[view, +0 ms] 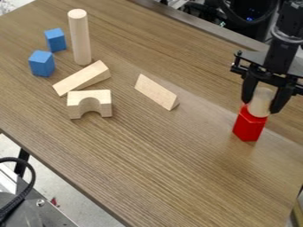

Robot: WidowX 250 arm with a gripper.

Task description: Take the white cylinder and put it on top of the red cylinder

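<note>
Camera view: your black two-fingered claw (260, 107) is closed around the sides of the short, pale wooden cylinder (261, 100). You have that cylinder right above the glossy red block (249, 127) on the brown wood-grain counter (172, 164).

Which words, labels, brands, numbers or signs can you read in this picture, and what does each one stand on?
None can be read.
Blue blocks, tall wooden cylinder, arch block: no print seen on the sides in view.
Red block and the pale cylinder at the tool: none seen.
Dark equipment behind the table: any print is too small to read.
</note>
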